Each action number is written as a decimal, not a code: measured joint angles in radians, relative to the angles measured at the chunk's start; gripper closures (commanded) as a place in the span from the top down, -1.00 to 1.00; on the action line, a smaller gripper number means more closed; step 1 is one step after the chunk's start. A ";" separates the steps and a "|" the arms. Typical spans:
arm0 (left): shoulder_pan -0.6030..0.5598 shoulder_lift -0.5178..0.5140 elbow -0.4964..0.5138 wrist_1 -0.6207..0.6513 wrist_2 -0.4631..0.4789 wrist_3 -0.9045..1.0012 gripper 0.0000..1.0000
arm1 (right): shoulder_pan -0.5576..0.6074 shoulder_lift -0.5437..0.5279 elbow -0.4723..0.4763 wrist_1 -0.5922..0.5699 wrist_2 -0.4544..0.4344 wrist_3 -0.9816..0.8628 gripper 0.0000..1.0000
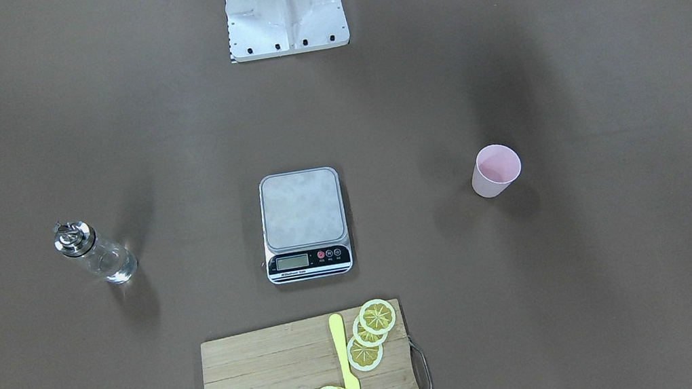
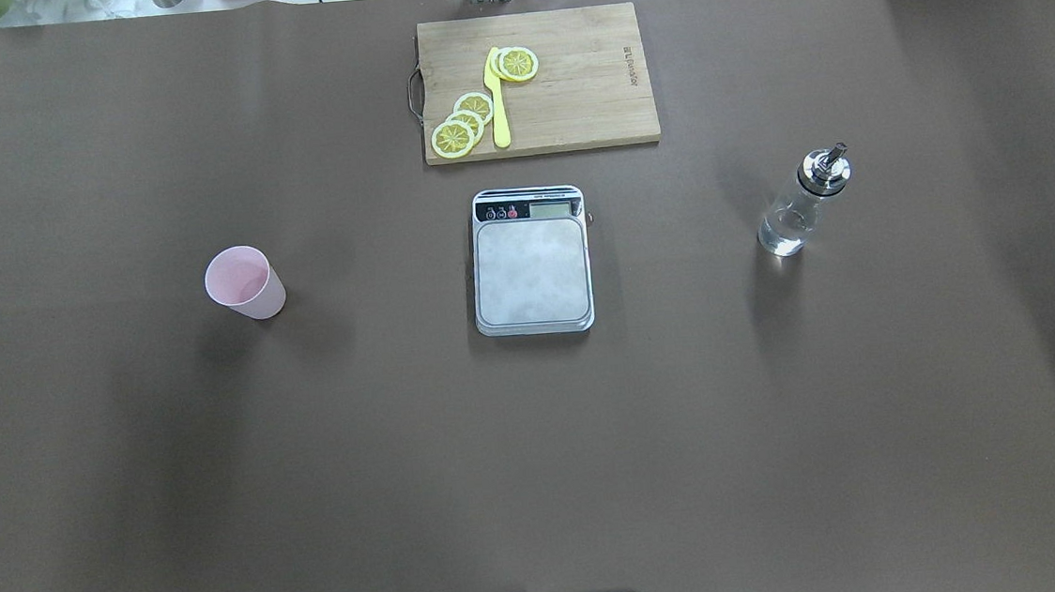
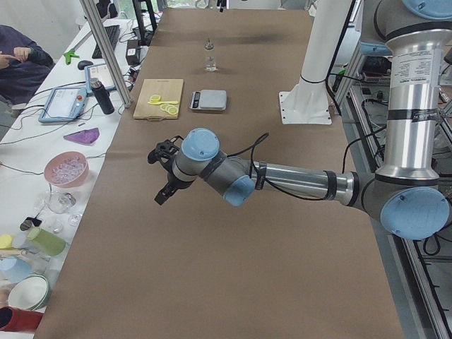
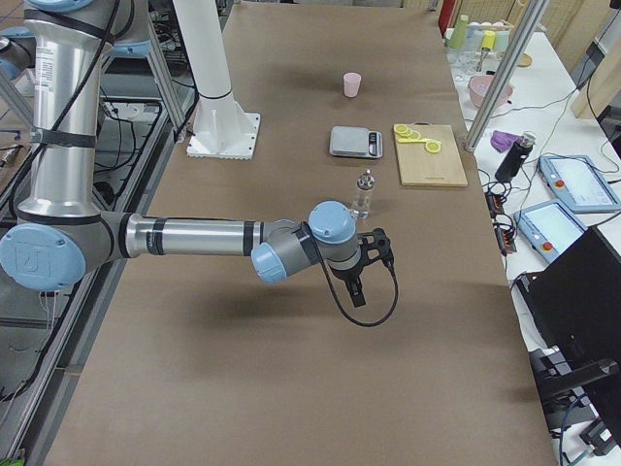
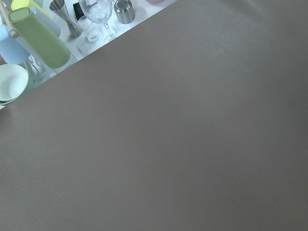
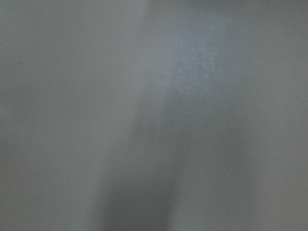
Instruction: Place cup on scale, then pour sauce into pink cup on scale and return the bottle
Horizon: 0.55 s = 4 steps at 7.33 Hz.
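The cup [image 2: 244, 282] stands upright on the table [image 2: 539, 446], well left of the scale [image 2: 531, 267]; the bottle [image 2: 798, 209] stands well right of it. Left fingers [image 3: 162, 194] and right fingers [image 4: 361, 283] hang away from all 3; both are spread wide.

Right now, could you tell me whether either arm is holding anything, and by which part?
Nothing is held: the cup and the bottle stand alone on the table.

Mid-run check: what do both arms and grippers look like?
The left arm and right arm are silver tubes with grey joints, pale blue caps and a black cable looping at each wrist. The left gripper and right gripper are black, two-fingered.
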 measured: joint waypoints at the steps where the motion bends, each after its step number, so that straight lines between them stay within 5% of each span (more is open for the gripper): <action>1: 0.065 0.001 -0.028 -0.004 -0.014 -0.167 0.97 | -0.013 0.004 0.004 0.008 0.000 0.068 1.00; 4: 0.257 -0.001 -0.113 -0.006 0.014 -0.578 0.97 | -0.067 0.007 0.044 0.023 -0.011 0.231 0.98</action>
